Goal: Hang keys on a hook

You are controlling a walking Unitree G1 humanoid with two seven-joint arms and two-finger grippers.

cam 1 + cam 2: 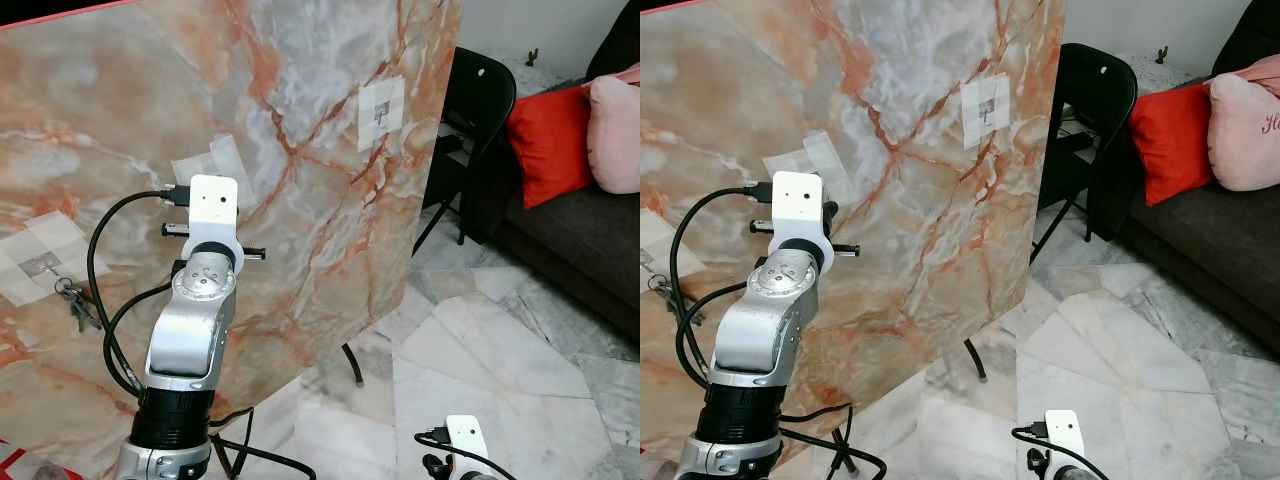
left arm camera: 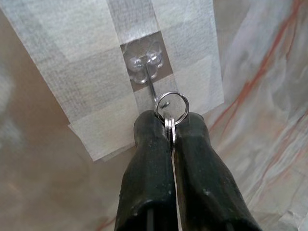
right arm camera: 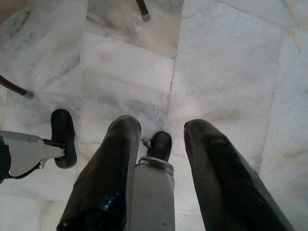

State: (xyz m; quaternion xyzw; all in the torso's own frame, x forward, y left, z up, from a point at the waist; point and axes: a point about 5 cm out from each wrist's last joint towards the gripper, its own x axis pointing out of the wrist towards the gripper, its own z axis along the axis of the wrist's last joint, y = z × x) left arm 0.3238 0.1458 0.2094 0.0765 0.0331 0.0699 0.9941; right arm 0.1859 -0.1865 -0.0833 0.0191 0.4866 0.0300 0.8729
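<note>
A tall marble-patterned board stands in front of me, with small clear hooks taped to it. My left arm reaches up to the middle tape patch. In the left wrist view my left gripper is shut on a silver key ring. The ring sits around the lower tip of a clear hook. Another bunch of keys hangs from the left hook. A third hook at the upper right holds nothing. My right gripper hangs low over the floor, open.
A black folding chair stands right of the board. Behind it, a dark sofa holds a red cushion and a pink cushion. The board's thin stand leg rests on the marble tile floor.
</note>
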